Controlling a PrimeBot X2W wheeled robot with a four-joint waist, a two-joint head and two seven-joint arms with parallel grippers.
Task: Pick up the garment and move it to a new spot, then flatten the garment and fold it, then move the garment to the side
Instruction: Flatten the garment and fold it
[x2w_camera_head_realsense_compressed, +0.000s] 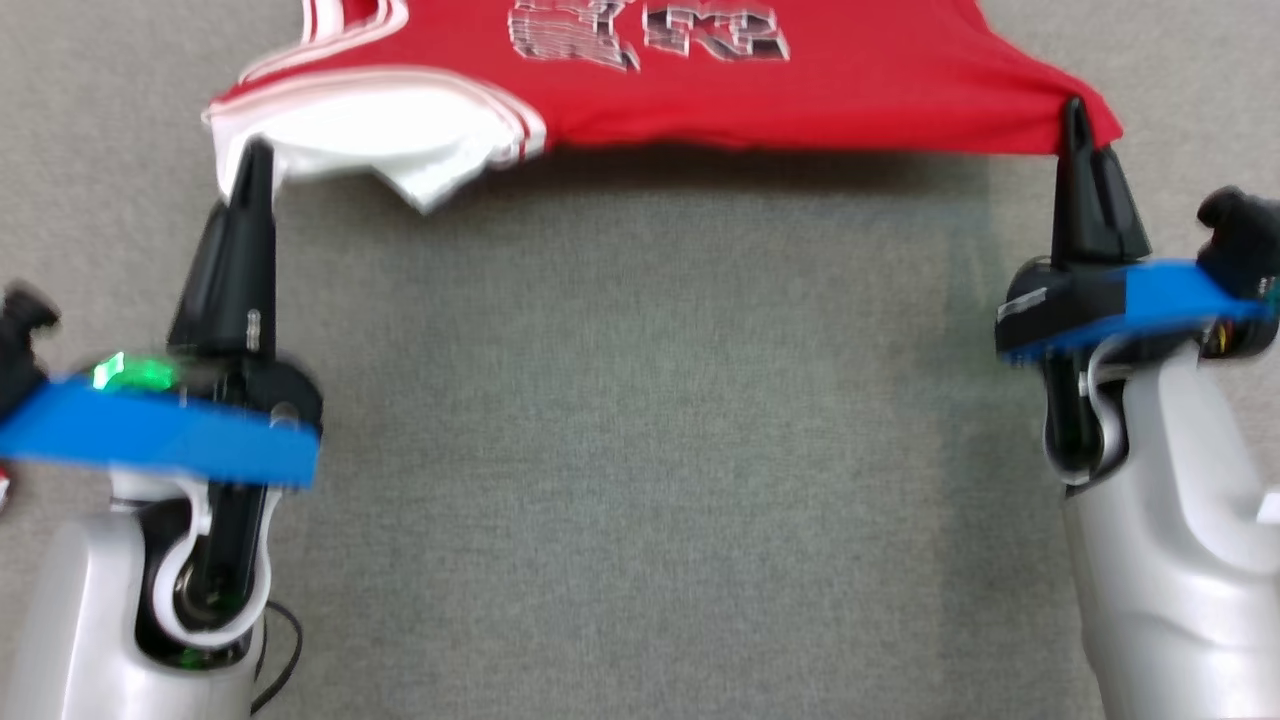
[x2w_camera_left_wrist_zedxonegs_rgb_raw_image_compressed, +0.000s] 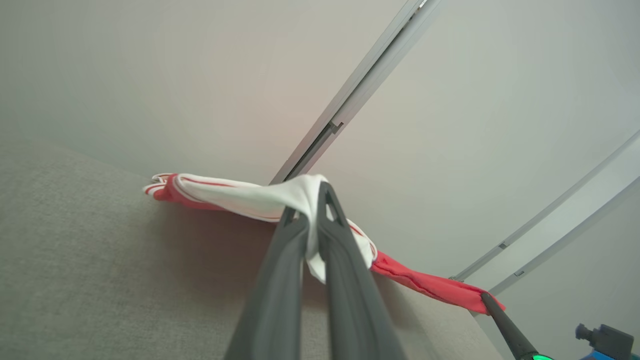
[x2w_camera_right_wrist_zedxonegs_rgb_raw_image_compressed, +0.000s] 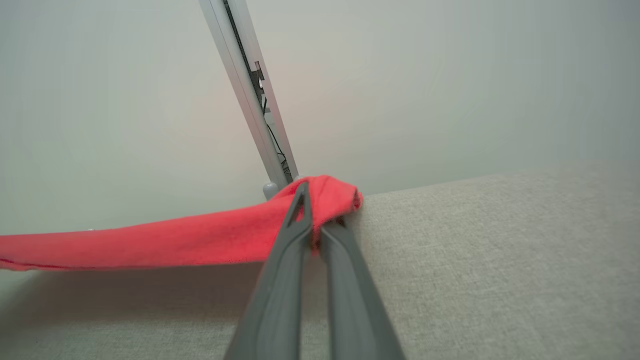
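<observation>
The garment (x2w_camera_head_realsense_compressed: 700, 90) is a red shirt with white striped trim and a printed front, stretched across the top of the head view. My left gripper (x2w_camera_head_realsense_compressed: 255, 160) is shut on its white, striped corner (x2w_camera_left_wrist_zedxonegs_rgb_raw_image_compressed: 300, 200). My right gripper (x2w_camera_head_realsense_compressed: 1075, 115) is shut on its red corner (x2w_camera_right_wrist_zedxonegs_rgb_raw_image_compressed: 325, 197). The near edge hangs taut between the two grippers, raised a little off the grey cloth surface (x2w_camera_head_realsense_compressed: 640, 450), with a shadow under it. The garment's far part runs out of the head view's top.
A pale wall (x2w_camera_left_wrist_zedxonegs_rgb_raw_image_compressed: 200, 75) with metal rails (x2w_camera_left_wrist_zedxonegs_rgb_raw_image_compressed: 360, 85) rises behind the grey surface. A rail (x2w_camera_right_wrist_zedxonegs_rgb_raw_image_compressed: 250, 100) stands upright behind the red corner. A dark cable (x2w_camera_head_realsense_compressed: 285, 650) trails by my left arm's base.
</observation>
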